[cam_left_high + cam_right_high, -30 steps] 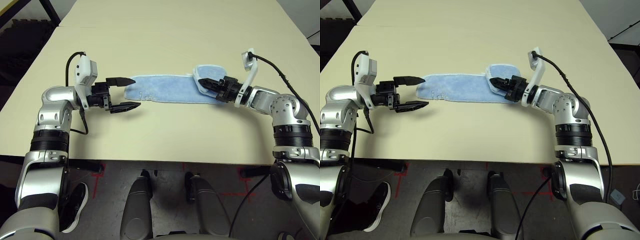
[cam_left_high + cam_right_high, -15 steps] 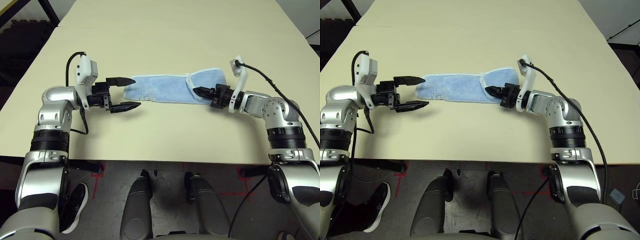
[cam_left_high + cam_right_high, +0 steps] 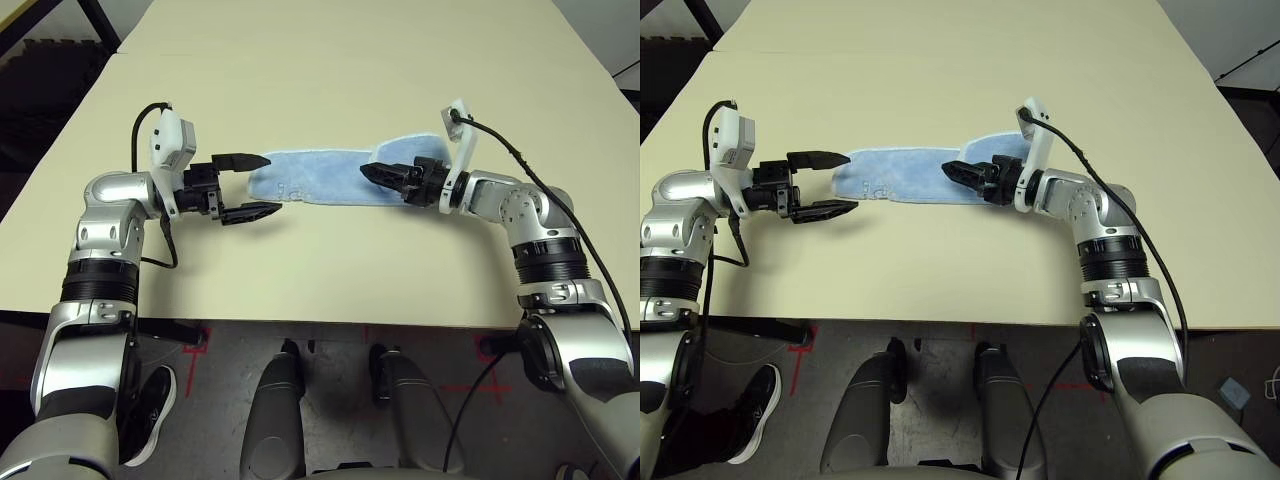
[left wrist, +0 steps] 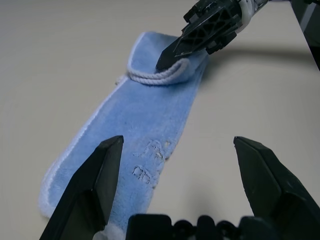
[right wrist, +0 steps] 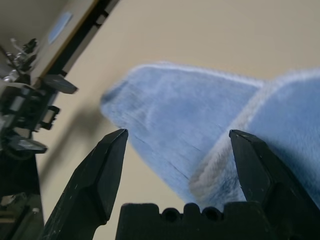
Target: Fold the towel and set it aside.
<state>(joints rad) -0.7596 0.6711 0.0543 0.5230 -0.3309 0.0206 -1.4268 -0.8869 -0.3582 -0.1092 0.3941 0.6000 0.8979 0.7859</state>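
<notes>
The light blue towel [image 3: 320,178] lies flat on the table as a long strip. Its right end is folded back over itself, white edging showing [image 4: 157,77]. My right gripper [image 3: 375,172] hovers open just over that folded flap, fingertips pointing left, holding nothing; in its wrist view the towel [image 5: 185,110] spreads beyond the wide-apart fingers [image 5: 107,165]. My left gripper [image 3: 272,184] stands open at the towel's left end, with that end, its dark lettering [image 4: 150,160] on it, lying close by one finger.
The cream table [image 3: 330,80] stretches far beyond the towel. Its front edge [image 3: 330,322] runs close behind both forearms. A black cable [image 3: 520,155] loops from the right wrist. Dark floor with red tape marks lies below.
My right gripper has opened and let go of the towel's right end, which now lies folded on the strip. That gripper has moved left over the towel. The left arm stayed still.
</notes>
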